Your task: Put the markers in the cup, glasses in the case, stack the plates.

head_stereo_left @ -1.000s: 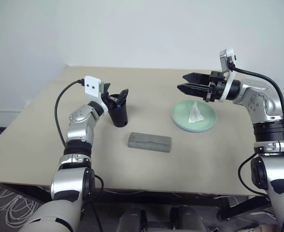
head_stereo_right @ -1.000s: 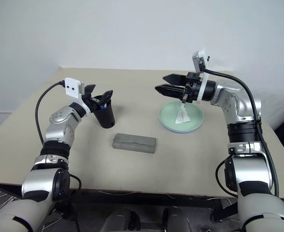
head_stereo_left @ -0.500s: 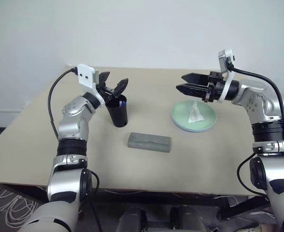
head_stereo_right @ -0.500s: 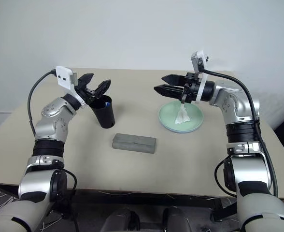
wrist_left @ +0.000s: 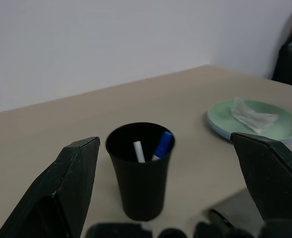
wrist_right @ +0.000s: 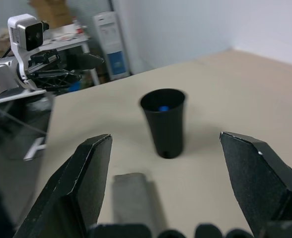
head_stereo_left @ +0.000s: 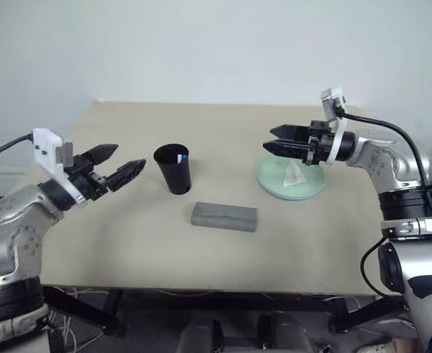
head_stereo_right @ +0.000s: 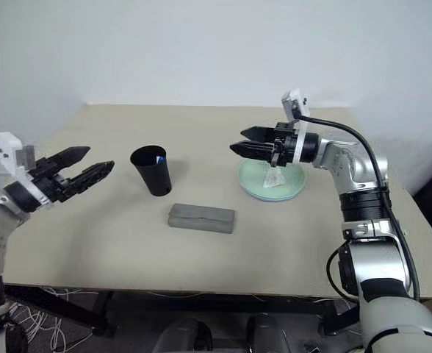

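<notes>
The black cup stands left of the table's middle with the markers in it, a white end and a blue cap showing inside. My left gripper hovers open and empty to the cup's left, clear of it. The grey case lies shut in front of the cup. The glasses are hidden. A mint green plate sits at the right with a bluish rim showing under it. My right gripper hangs open and empty above that plate's left edge, pointing toward the cup.
A crumpled white tissue lies on the green plate. The beige table has bare surface along its front and far side. A white wall stands behind the table.
My left gripper has drawn back from over the cup to the left and stays open. The right gripper has barely shifted. The head view has shifted a little.
</notes>
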You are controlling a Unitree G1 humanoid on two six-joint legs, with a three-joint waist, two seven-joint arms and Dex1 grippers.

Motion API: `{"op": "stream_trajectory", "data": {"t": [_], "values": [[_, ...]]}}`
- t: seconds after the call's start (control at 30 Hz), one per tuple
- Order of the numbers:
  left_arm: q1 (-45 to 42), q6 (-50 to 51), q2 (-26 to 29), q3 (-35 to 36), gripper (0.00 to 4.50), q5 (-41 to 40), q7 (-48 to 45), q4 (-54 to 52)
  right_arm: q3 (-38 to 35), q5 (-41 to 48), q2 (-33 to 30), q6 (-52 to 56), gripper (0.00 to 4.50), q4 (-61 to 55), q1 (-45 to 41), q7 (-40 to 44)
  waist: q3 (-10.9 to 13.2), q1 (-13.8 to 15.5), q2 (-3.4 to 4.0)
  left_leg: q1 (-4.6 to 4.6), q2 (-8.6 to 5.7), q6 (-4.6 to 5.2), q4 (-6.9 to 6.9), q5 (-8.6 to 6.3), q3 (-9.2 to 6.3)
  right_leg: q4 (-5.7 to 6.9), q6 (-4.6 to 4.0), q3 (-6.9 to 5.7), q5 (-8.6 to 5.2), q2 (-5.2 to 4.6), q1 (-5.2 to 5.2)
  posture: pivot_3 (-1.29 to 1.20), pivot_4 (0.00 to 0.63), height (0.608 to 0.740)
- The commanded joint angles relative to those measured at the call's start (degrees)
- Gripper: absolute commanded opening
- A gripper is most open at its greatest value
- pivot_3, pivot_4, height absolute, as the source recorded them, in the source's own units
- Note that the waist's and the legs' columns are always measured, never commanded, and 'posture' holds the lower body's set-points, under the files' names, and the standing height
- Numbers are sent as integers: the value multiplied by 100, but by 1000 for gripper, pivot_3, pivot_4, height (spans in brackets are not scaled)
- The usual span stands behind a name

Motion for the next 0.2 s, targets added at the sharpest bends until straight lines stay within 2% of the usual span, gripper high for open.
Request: {"op": "stream_trajectory", "data": {"t": [0.03,0.2], "values": [[241,90,123,478,4487,-252,184,-499,50,101,127,91,3766,-297,-90,31,0,9,1,0,0,0,0,0,1,0,0,1,0,-1,0,0,0,727],[999,241,-184,688,4487,-518,509,-1135,191,95,263,218,3766,-442,28,40,0,29,3,1,1,-1,-15,-1,2,1,0,3,0,-2,-7,0,0,727]]}}
